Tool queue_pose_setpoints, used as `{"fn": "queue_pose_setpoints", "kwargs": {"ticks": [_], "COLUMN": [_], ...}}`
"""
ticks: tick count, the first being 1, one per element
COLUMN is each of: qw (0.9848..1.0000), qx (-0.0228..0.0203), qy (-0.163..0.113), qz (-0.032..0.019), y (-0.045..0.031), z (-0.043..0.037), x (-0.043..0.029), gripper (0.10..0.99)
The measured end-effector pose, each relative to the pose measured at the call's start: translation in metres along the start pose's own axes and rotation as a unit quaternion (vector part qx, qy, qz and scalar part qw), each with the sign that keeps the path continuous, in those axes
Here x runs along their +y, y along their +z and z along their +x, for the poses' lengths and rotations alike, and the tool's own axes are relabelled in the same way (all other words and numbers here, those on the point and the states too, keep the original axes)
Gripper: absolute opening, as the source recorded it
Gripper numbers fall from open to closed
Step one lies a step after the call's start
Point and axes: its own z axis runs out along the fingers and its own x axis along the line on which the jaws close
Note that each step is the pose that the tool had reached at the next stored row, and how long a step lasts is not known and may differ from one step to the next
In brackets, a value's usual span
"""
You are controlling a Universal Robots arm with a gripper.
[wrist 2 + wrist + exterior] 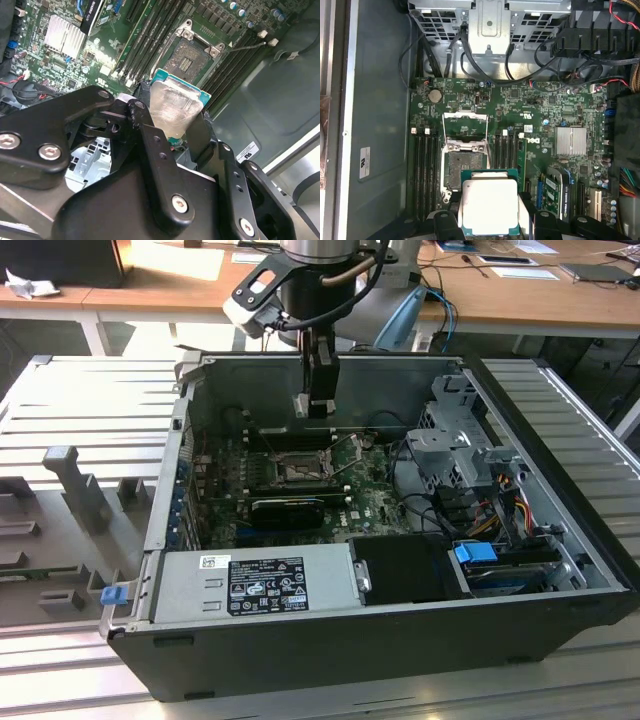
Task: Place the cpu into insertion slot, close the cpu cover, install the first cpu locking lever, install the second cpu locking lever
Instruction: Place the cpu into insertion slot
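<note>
Gripper (488,221) tight around the cpu (489,202), above the open insertion slot (465,167)

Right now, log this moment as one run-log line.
gripper: shut on small silvery-grey square cpu | cpu: held above green motherboard, unseated | brown-gold square insertion slot: empty | silvery metal cpu cover: open

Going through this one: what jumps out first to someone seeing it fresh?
The silvery cpu clamped in the black claw stands out, hanging above the green motherboard in both wrist views. Near it lies the insertion slot, bare, with the cpu cover swung open. In the exterior view, the open computer case sits mid-picture.
</note>
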Motion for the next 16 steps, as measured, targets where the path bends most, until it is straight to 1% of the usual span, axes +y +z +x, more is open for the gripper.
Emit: {"fn": "queue_pose_setpoints", "kwargs": {"ticks": [2,3,4,8,16], "qw": [1.0,1.0,1.0,1.0,1.0], "qx": [0.0,0.0,0.0001,0.0001,0.0001], "qy": [0.0,0.001,0.001,0.001,0.006], "qz": [0.0015,0.0031,0.0034,0.0035,0.0036], "y": [0.0019,0.0047,0.0056,0.0073,0.0135], "z": [0.0,-0.0001,-0.0001,-0.0001,-0.0002], "x": [-0.0001,-0.0002,-0.0003,-0.0006,-0.0017], "gripper": [0.529,0.529,0.529,0.529,0.529]}}
